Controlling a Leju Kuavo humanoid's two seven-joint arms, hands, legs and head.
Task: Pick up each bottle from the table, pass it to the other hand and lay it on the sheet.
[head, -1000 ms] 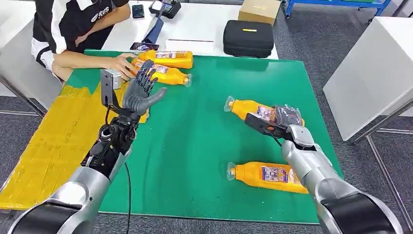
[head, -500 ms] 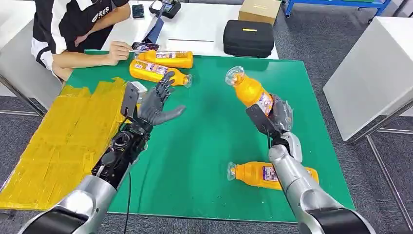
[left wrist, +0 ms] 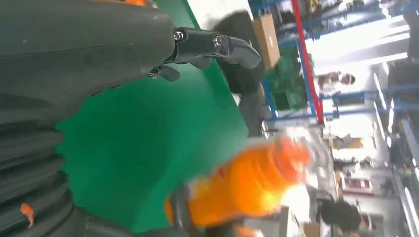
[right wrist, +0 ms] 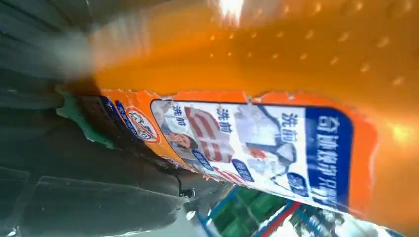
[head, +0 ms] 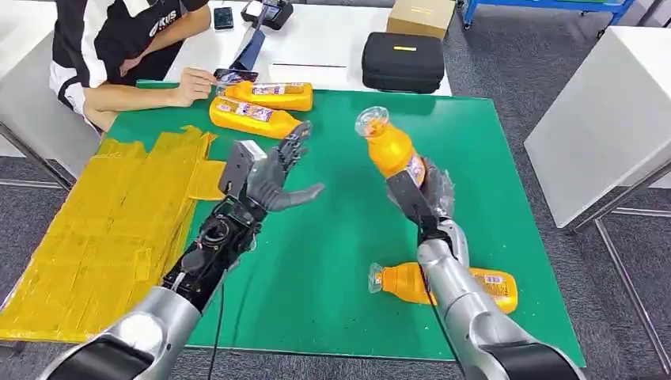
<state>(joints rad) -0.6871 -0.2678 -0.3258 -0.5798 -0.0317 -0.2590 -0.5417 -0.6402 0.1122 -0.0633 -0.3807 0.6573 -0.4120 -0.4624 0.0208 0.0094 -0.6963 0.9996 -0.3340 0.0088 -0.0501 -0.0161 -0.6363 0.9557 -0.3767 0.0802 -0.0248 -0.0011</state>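
Observation:
My right hand point(head: 431, 190) grips an orange bottle point(head: 390, 147) and holds it raised above the green mat point(head: 332, 237), cap end tilted up and toward my left side. Its label point(right wrist: 257, 148) shows close in the right wrist view. My left hand point(head: 277, 176) hangs open over the mat, fingers spread and palm turned toward the bottle, a short gap away; the bottle point(left wrist: 247, 185) appears blurred beyond it. Another orange bottle point(head: 447, 285) lies on the mat by my right forearm. Two more bottles point(head: 265, 107) lie at the far left corner. The yellow sheet point(head: 111, 229) lies to the left.
A person point(head: 119, 47) sits at the far left corner, one hand point(head: 192, 83) near the two far bottles. A black case point(head: 403, 62), a cardboard box point(head: 422, 16) and phones lie on the white table behind. Another white table point(head: 609, 111) stands to the right.
My right hand has lifted the bottle off the mat and swung it upright toward the centre. My left hand has moved right toward it. The person's hand drew back from the far bottles.

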